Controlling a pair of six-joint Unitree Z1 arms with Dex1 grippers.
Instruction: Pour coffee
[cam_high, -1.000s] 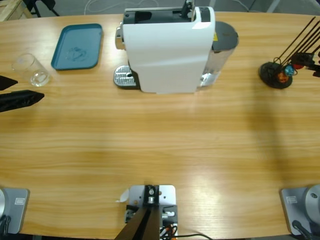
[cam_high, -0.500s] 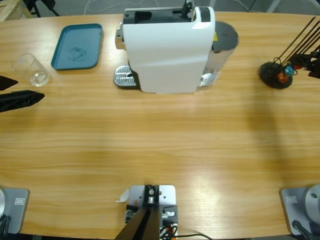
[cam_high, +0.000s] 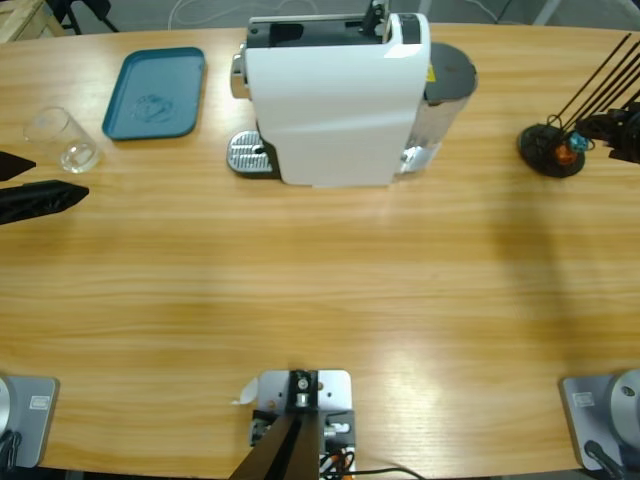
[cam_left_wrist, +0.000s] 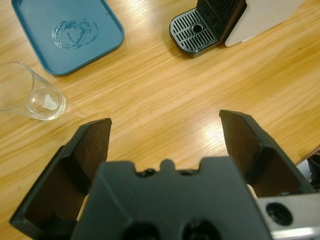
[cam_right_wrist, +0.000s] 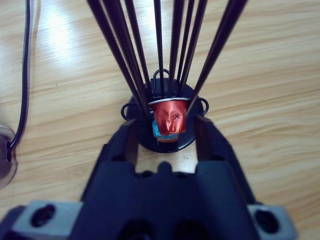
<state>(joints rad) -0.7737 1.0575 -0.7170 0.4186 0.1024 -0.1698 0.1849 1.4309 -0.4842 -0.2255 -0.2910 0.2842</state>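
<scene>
A white coffee machine (cam_high: 335, 100) stands at the back middle, its drip grille (cam_high: 250, 155) facing left. A clear glass (cam_high: 62, 140) stands at the far left, and no coffee shows in it. My left gripper (cam_high: 55, 177) is just in front of the glass, open, with only bare table between its jaws. In the left wrist view, the left gripper (cam_left_wrist: 165, 122) sits back from the glass (cam_left_wrist: 30, 92) and grille (cam_left_wrist: 197, 35). My right gripper (cam_right_wrist: 167, 125) is open at the black wire capsule rack (cam_right_wrist: 136, 95), its jaws flanking a red capsule (cam_right_wrist: 170, 115) with small gaps.
A blue tray (cam_high: 155, 92) lies between the glass and the machine. The capsule rack (cam_high: 550, 150) stands at the far right with long black rods slanting up. A black cable (cam_right_wrist: 25, 75) runs beside it. The table's edge is close behind the machine.
The right gripper has slid a little left to the capsule rack and now covers the red capsule in the high view. The left arm has not moved.
</scene>
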